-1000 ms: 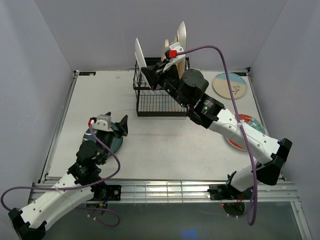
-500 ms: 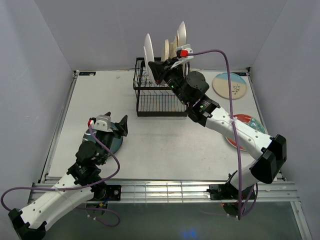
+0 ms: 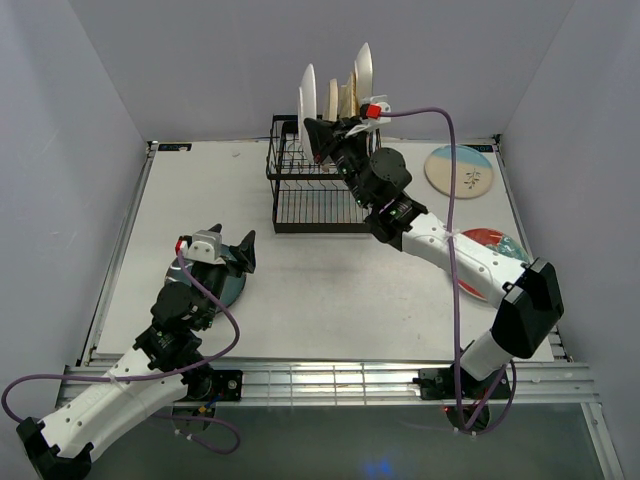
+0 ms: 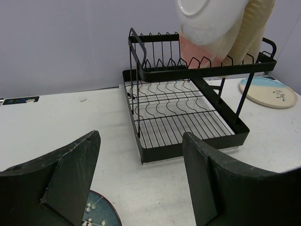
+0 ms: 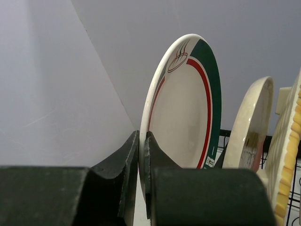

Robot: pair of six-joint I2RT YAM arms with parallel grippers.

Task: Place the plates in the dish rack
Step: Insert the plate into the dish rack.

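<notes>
your right gripper [image 5: 142, 157] is pinched tight on the white plate with the teal-red rim [image 5: 181, 108], holding it upright at the slotted top tier of the black wire dish rack [image 3: 300, 228], just left of the cream plate [image 5: 249, 127] and yellow woven plate [image 5: 287, 155] standing there. can't tell if it's seated. left gripper [image 4: 141, 136] hangs with fingers spread apart over the dark teal plate [image 4: 96, 214] on the table [image 3: 320, 290]. sprig plate [image 3: 459, 170] and red-teal floral plate [image 3: 497, 240] lie right of the rack.
</notes>
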